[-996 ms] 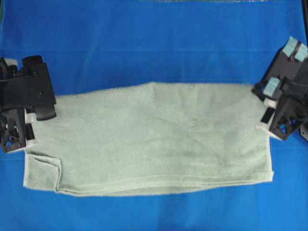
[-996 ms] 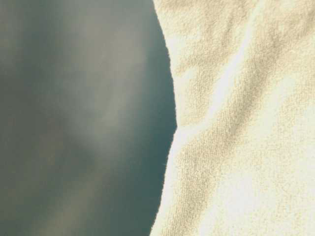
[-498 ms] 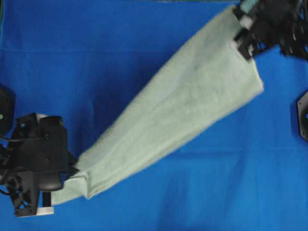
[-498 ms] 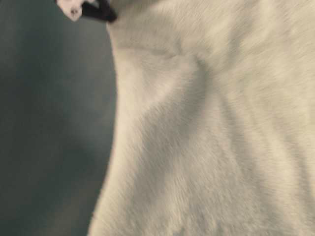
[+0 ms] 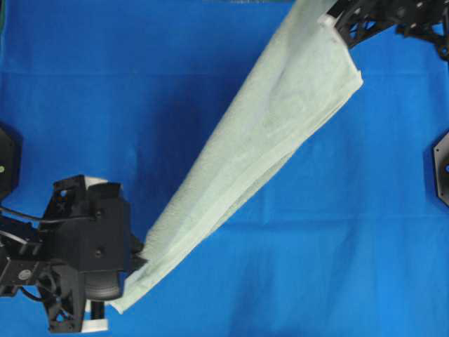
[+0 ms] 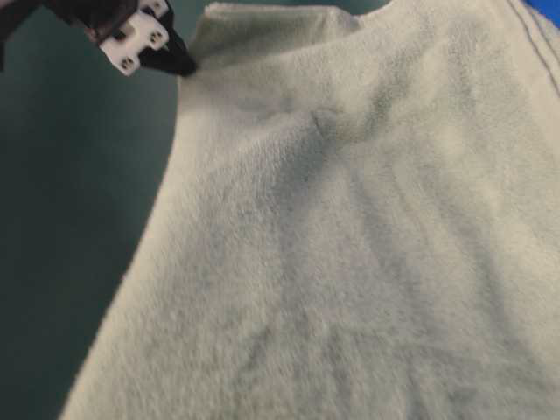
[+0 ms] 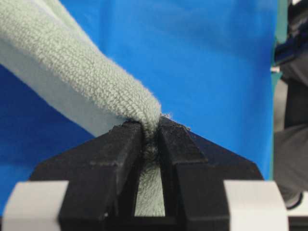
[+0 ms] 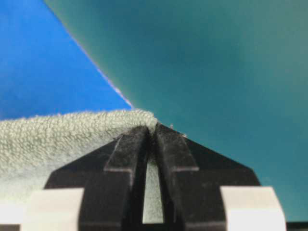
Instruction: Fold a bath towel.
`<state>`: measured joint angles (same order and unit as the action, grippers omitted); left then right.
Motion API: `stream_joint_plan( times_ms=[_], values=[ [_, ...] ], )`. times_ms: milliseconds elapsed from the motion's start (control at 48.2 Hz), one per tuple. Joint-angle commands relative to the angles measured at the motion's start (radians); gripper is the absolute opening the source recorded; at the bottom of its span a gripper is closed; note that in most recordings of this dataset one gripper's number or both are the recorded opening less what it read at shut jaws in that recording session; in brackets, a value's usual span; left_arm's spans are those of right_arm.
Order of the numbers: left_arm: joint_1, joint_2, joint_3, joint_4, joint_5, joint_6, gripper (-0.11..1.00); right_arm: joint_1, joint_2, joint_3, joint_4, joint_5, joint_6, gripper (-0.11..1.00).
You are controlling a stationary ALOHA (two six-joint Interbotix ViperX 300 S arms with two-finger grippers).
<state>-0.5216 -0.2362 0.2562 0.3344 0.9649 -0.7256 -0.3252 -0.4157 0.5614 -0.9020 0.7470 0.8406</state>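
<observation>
The bath towel [image 5: 266, 140], pale sage-green terry, hangs stretched in a long diagonal band from lower left to upper right above the blue table cover. My left gripper [image 5: 133, 270] is shut on its lower-left end; in the left wrist view the cloth [image 7: 96, 72] is pinched between the black fingertips [image 7: 126, 144]. At the top right my right gripper [image 5: 335, 20] is shut on the other end, with the towel [image 8: 57, 139] clamped at its tips. The towel [image 6: 350, 245] fills the table-level view, a gripper [image 6: 179, 63] at its upper-left corner.
The blue table cover [image 5: 337, 246] lies under everything. A black arm base [image 5: 440, 165] sits at the right edge and another [image 5: 5, 158] at the left edge. A teal wall [image 8: 216, 62] shows behind the table's far edge.
The towel went from being held up level between the grippers to hanging in a diagonal band. My left gripper moved toward the near left corner; my right gripper swung to the far top right, both still holding.
</observation>
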Motion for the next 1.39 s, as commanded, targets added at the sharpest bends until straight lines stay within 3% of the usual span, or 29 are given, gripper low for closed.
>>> stream_joint_plan(
  times_ms=[0,270,436,581,706,830,955,1059,1183,1370],
  values=[
    [0.0,0.009,-0.057,0.002,-0.018,0.009,0.09,0.046,-0.1,0.006,0.002,0.078,0.005,0.08],
    [-0.032,0.138,-0.273,0.0,-0.012,0.043,0.09,0.364,-0.351,0.048,0.008,0.374,0.048,0.08],
    [-0.091,0.235,-0.468,0.003,0.029,0.051,0.09,0.584,-0.42,0.031,-0.026,0.606,0.103,0.08],
    [-0.103,0.31,-0.594,0.008,0.144,0.051,0.09,0.673,-0.394,0.021,-0.074,0.736,0.14,0.08],
    [-0.103,0.336,-0.632,0.015,0.229,0.048,0.09,0.673,-0.35,0.029,-0.104,0.738,0.144,0.08],
    [-0.094,0.313,-0.565,0.026,0.276,0.043,0.09,0.621,-0.282,0.037,-0.123,0.713,0.146,0.08],
    [-0.072,0.247,-0.411,0.026,0.279,0.029,0.09,0.476,-0.198,0.058,-0.118,0.604,0.141,0.08],
    [-0.046,0.17,-0.238,0.026,0.268,-0.009,0.09,0.301,-0.112,0.084,-0.104,0.413,0.129,0.08],
    [0.003,0.058,0.003,0.026,0.229,-0.11,0.09,0.11,-0.006,0.091,-0.095,0.166,0.115,0.08],
    [0.066,-0.114,0.336,0.021,0.077,-0.245,0.09,-0.081,0.192,0.058,-0.094,-0.149,0.074,0.08]
  ],
)
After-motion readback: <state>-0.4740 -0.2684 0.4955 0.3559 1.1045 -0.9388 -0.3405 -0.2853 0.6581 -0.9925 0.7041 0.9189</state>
